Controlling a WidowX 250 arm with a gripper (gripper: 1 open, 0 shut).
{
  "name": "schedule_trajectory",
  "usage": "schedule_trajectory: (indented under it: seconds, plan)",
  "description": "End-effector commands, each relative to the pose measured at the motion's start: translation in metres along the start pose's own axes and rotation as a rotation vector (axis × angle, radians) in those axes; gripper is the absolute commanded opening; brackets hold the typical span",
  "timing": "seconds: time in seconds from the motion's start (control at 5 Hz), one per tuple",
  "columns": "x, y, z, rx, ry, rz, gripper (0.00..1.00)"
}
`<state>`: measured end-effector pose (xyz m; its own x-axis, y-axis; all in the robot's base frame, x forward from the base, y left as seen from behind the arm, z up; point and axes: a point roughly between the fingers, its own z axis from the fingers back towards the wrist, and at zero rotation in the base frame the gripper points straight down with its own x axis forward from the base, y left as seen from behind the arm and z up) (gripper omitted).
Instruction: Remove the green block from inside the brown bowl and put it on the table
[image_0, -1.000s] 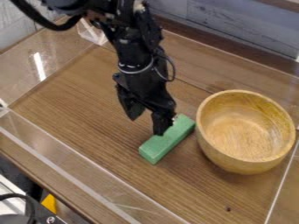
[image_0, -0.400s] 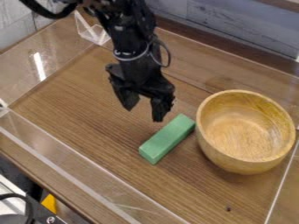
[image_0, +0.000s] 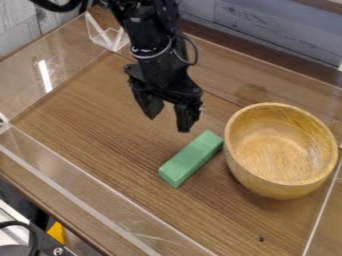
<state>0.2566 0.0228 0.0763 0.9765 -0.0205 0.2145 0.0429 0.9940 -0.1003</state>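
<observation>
The green block (image_0: 190, 159) lies flat on the table (image_0: 94, 125), just left of the brown bowl (image_0: 281, 150) and outside it. The bowl's inside shows bare wood grain with nothing in it. My gripper (image_0: 166, 113) hangs above and slightly behind the block, clear of it, with its black fingers (image_0: 183, 119) spread open and nothing between them. The dark arm rises from it toward the top left.
Low clear acrylic walls (image_0: 80, 205) run along the table's front and left edges, with another at the back. Bare tabletop shows to the left of and in front of the block. A dark object (image_0: 40, 240) sits outside the wall at the bottom left.
My gripper has lifted off the green block and drawn up and back, leaving the block resting on the table. Block and bowl have not shifted.
</observation>
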Motion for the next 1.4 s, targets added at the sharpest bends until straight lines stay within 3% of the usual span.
schedule_trajectory:
  seconds: [0.0, 0.4, 0.8, 1.2]
  plan:
    - [0.016, -0.001, 0.023, 0.017, -0.079, 0.036, 1.0]
    - [0.029, -0.009, 0.038, 0.033, -0.117, 0.079, 1.0]
    - [0.033, 0.016, 0.033, 0.059, -0.138, 0.139, 1.0]
    - [0.023, 0.008, 0.021, 0.042, -0.132, 0.081, 1.0]
